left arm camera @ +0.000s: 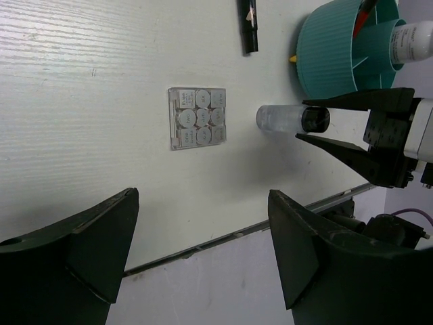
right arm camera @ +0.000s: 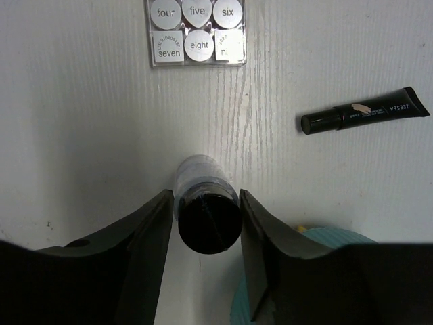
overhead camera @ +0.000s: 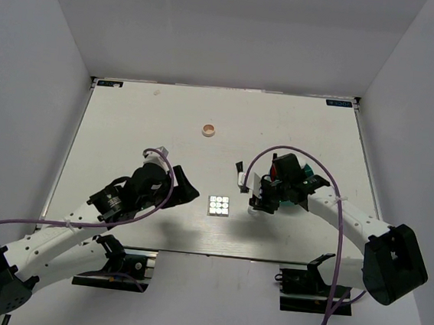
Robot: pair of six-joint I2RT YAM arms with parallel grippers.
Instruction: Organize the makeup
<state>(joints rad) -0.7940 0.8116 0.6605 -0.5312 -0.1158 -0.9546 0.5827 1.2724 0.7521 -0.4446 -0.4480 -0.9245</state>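
Observation:
A clear vial [right arm camera: 203, 177] with a dark-looking cap stands between the fingers of my right gripper [right arm camera: 206, 196], which is shut on it just above the table, next to the teal tub [left arm camera: 331, 61]. It also shows in the left wrist view [left arm camera: 281, 119]. The square palette [overhead camera: 219, 206] with white pans lies flat between the two grippers. A black tube [right arm camera: 365, 115] lies beyond the vial. A white bottle [left arm camera: 414, 40] and a red pencil [left arm camera: 365, 8] stand in the tub. The round peach compact [overhead camera: 209, 129] lies far back. My left gripper [overhead camera: 187, 190] is open and empty, left of the palette.
The teal divided tub [overhead camera: 289, 172] sits under and behind the right wrist. The table's near edge [left arm camera: 203, 244] runs close below the left fingers. White walls enclose the table on three sides.

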